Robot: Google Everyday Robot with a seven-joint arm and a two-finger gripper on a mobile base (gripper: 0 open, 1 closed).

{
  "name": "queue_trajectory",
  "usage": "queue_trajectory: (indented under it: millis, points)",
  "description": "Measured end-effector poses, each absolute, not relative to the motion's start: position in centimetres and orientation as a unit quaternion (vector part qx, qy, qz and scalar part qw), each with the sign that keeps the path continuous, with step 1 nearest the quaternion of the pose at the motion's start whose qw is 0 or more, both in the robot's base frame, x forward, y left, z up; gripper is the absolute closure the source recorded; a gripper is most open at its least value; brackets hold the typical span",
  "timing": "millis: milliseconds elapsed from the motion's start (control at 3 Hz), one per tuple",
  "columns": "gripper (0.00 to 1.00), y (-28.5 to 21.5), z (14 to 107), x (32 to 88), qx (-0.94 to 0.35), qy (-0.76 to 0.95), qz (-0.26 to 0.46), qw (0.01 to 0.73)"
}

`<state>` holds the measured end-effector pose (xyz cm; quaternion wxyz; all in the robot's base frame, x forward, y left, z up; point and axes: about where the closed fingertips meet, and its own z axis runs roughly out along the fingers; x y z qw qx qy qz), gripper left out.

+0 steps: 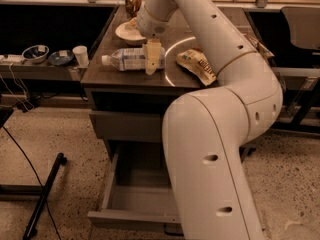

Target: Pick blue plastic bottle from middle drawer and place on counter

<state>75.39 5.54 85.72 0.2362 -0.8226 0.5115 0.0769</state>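
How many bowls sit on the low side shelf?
2: one bowl farther left, the other bowl between it and the white cup. None seems hidden. The gripper is at the blue plastic bottle on the counter.

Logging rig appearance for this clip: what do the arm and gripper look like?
The arm is glossy off-white, built of thick rounded tubular segments with bulbous joints and small dark round holes along the shells; no loose cables or sleeves show. The gripper, over the counter at the blue plastic bottle, is a paler cream-yellow, slim and flat.
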Motion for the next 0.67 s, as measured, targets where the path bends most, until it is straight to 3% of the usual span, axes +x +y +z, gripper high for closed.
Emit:
queue_trajectory:
  millis: [667]
  points:
    - [0.00,-2.2,94.4,75.3,-0.794,0.545,0.001,0.271]
